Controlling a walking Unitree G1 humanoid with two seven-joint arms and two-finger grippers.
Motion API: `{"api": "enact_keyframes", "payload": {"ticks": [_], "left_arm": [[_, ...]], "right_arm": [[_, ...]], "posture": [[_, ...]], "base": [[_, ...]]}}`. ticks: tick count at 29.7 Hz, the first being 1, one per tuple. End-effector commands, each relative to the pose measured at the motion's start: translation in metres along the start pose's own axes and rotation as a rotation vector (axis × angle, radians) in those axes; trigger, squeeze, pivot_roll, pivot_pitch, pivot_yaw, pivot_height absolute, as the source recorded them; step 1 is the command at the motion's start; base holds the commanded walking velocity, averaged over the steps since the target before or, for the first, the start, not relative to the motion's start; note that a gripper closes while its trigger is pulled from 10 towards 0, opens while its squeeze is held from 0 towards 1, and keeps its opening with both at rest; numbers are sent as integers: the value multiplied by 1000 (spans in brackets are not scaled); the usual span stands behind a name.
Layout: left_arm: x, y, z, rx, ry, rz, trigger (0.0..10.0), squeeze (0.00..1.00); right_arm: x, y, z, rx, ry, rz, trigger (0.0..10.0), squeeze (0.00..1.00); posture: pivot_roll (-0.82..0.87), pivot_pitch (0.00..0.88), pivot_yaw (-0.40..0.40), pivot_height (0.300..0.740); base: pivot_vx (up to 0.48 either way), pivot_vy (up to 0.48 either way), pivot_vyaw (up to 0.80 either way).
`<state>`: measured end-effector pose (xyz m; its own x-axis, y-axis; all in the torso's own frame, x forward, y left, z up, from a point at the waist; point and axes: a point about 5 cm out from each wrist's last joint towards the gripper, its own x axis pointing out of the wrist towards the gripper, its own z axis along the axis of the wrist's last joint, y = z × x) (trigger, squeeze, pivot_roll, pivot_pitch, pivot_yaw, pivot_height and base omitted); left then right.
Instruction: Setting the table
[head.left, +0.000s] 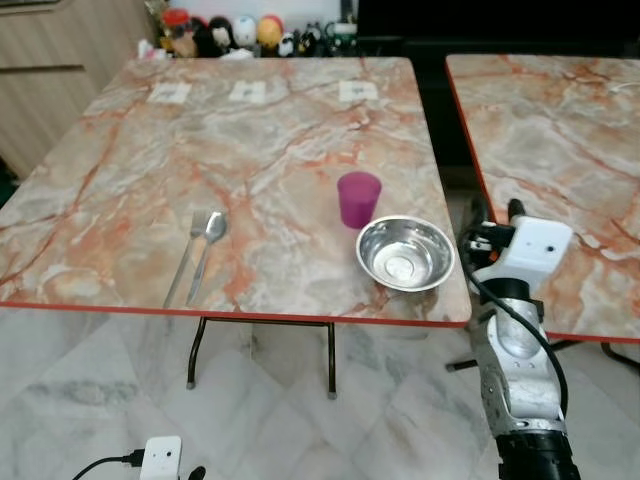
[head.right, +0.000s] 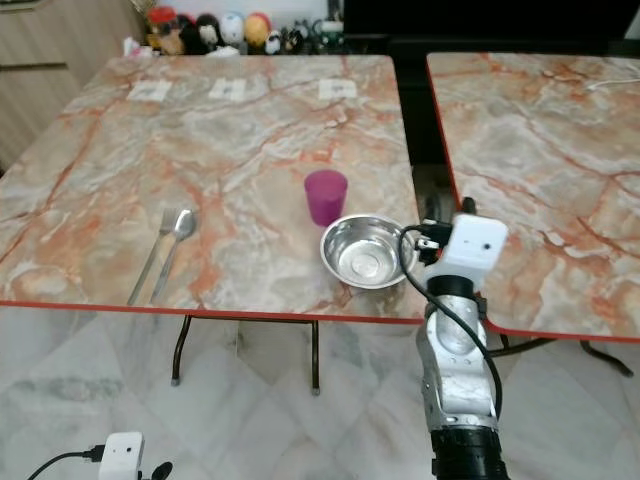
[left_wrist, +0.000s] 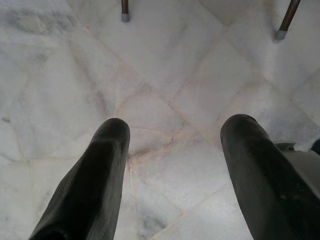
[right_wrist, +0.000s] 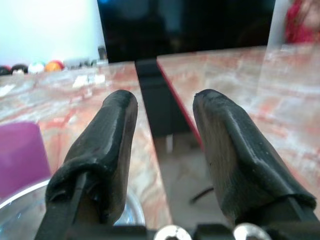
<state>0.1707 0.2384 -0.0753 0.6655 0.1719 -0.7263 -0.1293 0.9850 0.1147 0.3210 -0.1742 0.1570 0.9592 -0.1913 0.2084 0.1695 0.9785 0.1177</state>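
Both pairs of jaws stand parted with nothing between them: the left gripper (left_wrist: 172, 150) hangs low over the pale marble-tiled floor (left_wrist: 165, 75), its two black fingers (left_wrist: 95, 175) spread wide, while the right gripper (right_wrist: 165, 145) is raised at the near right corner of the square orange-veined marble-pattern table (head.left: 150, 170), its fingers apart over the gap between that table and a second, matching marble-pattern table (head.left: 560, 120) to the right. From the head views the right arm's silver forearm and white wrist housing (head.left: 535, 245) cover most of the fingers, so only their dark tips show just beside the table edge. Just left of that gripper sits the round stainless-steel bowl (head.left: 405, 252), close to the near edge; in the right wrist view a large part of it shows, rim and inside, cut off by the frame. Touching or almost touching its far rim stands the purple plastic cup (head.left: 359, 198), upright. Well apart to the left lie the metal fork (head.left: 186, 252) and metal spoon (head.left: 207, 250), side by side, handles toward the near edge. Farther back, three small white cards (head.left: 247, 92) lie in a row, their markings too small to read, and beyond the far edge a cluster of small colourful figurines (head.left: 230, 32) is partly cut off.
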Motion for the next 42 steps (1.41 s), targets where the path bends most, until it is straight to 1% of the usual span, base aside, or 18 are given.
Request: {"api": "enact_keyframes", "payload": {"ticks": [1,2,4,5,6,10,11,12,13,14,15,16,18,19,21,30,34,42], "left_arm": [[-2,0,-5,10,17,-2,10000,0],[-2,0,-5,10,17,-2,10000,0],[-2,0,-5,10,17,-3,10000,0],[-2,0,-6,10,17,-3,10000,0],[-2,0,-6,10,17,-3,10000,0],[-2,0,-6,13,19,-5,10000,0],[-2,0,-7,13,20,-6,10000,0],[-2,0,-7,13,21,-6,10000,0],[-2,0,-7,13,21,-7,10000,0],[-2,0,-7,14,21,-7,10000,0],[-2,0,-7,15,21,-7,10000,0],[-2,0,-7,15,21,-7,10000,0],[-2,0,-7,15,21,-7,10000,0],[-2,0,-7,15,21,-7,10000,0],[-2,0,-7,18,22,-9,10000,0],[-2,-1,-6,21,21,-12,10000,0],[-2,-2,-6,19,20,-14,10000,0],[-2,-3,-8,20,25,-17,10000,0]], "right_arm": [[0,-5,-16,23,116,-24,10000,0],[0,-6,-20,17,144,-25,10000,0],[-1,-5,-21,32,137,-6,10000,0],[-2,-4,-21,47,138,2,10000,878],[-2,-3,-22,63,146,9,10000,1000],[-2,-3,-26,146,196,-13,10000,1000],[-2,-3,-28,166,217,-5,10000,349],[-2,-2,-29,175,230,6,10000,145],[-2,-1,-30,182,239,13,10000,0],[-2,0,-32,188,257,27,10000,0],[-3,3,-40,179,316,47,10000,0],[-3,3,-40,179,316,47,10000,0],[-3,7,-45,203,353,78,10000,0],[-3,8,-45,211,360,88,10000,0],[-1,10,-46,261,368,84,10000,0],[10,18,-44,306,385,115,10000,0],[13,20,-45,368,412,97,10000,0],[16,19,-47,386,436,78,10000,0]], "posture": [[-98,138,49,740],[-98,138,49,740],[-97,137,48,740],[-95,140,49,740],[-96,140,49,740],[-98,141,51,740],[-96,140,52,740],[-96,140,52,740],[-96,140,52,740],[-99,141,52,740],[-98,141,52,740],[-98,141,52,740],[-98,141,52,740],[-95,141,52,740],[-92,142,53,740],[-90,140,54,740],[-87,141,53,740],[-89,143,54,740]], "base": [[0,0,0],[0,0,0],[0,0,0],[0,0,0],[0,0,0],[0,0,0],[0,0,0],[0,0,0],[0,0,0],[0,0,0],[0,0,0],[0,0,0],[0,0,0],[0,0,0],[0,0,0],[0,0,0],[0,0,0],[0,0,0]]}}
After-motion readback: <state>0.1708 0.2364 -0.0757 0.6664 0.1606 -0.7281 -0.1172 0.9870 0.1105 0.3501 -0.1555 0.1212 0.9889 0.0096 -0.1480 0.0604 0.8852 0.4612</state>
